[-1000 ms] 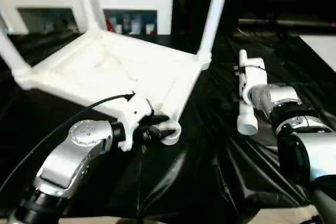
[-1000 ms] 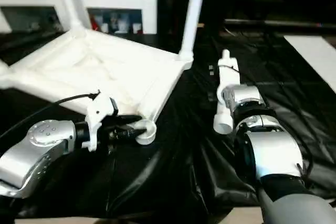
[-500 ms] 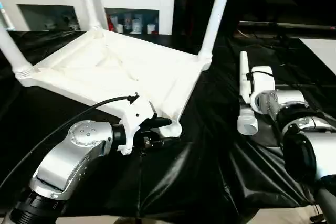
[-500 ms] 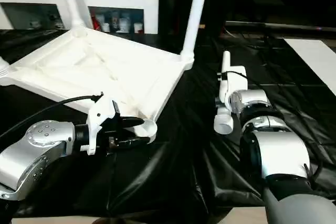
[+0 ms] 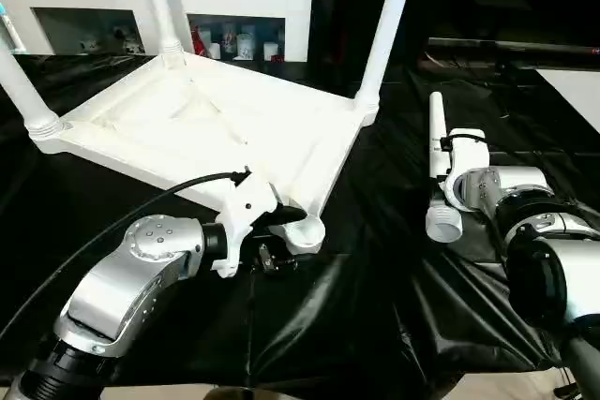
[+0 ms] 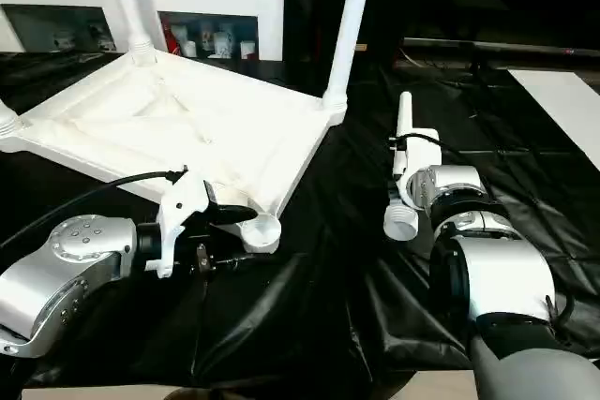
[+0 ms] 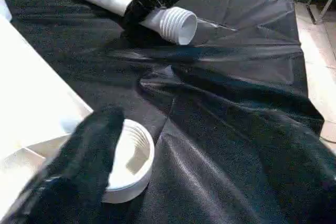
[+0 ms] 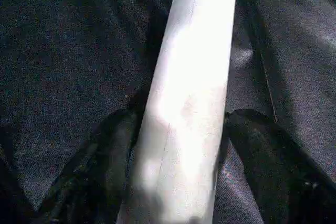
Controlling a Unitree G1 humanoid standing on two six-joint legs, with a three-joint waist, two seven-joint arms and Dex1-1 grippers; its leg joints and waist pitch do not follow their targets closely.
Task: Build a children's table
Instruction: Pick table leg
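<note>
Table top: the small white plastic rimmed rectangular top (image 5: 206, 128) lies underside up on the black sheet (image 5: 375, 316), ahead of my left gripper, with three white tapered legs standing in its corner sockets.
Open socket: the round threaded corner socket (image 5: 305, 233) sits empty, just beyond my left fingertips.
Left gripper (image 5: 281, 236): my jaws stand wide apart, one finger (image 7: 84, 156) beside the socket rim; I hold nothing.
Loose leg: the fourth long white tapered leg (image 5: 438, 166) lies flat on the sheet under my right gripper, long axis running away from me, ribbed end (image 5: 442, 224) towards me.
Right gripper (image 6: 405, 175): my fingers (image 8: 113, 145) bracket the shaft on both sides; whether they press it I cannot tell.
Key relation: the empty socket lies to the left of the leg's ribbed end, well apart; my right arm is nearer the leg, my left nearer the socket.
</note>
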